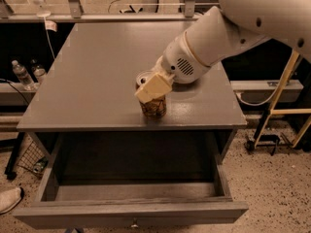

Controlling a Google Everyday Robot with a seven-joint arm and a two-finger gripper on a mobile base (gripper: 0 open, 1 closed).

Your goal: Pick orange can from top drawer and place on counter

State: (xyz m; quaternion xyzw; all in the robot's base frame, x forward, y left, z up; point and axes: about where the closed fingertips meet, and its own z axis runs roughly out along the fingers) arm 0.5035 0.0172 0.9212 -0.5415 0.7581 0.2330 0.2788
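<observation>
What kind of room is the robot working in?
Probably a robot lab or workshop: speckled floor, a trailing cable, clear plastic bottles on a side ledge. The white arm's gripper is at the small orange-brown can on the flat grey counter.

Single high frontal view, seemingly near, down over top drawer (pixel 131 210) onto counter (pixel 92 76), claw (pixel 153 95) near centre.

Pincer (pixel 151 93) clasping orange can (pixel 154 107) at counter (pixel 92 72) front, top drawer (pixel 131 211) open below

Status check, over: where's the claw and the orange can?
Claw on top of orange can. Can upright near counter front edge. Below, top drawer open, no obstruction seen.
</observation>
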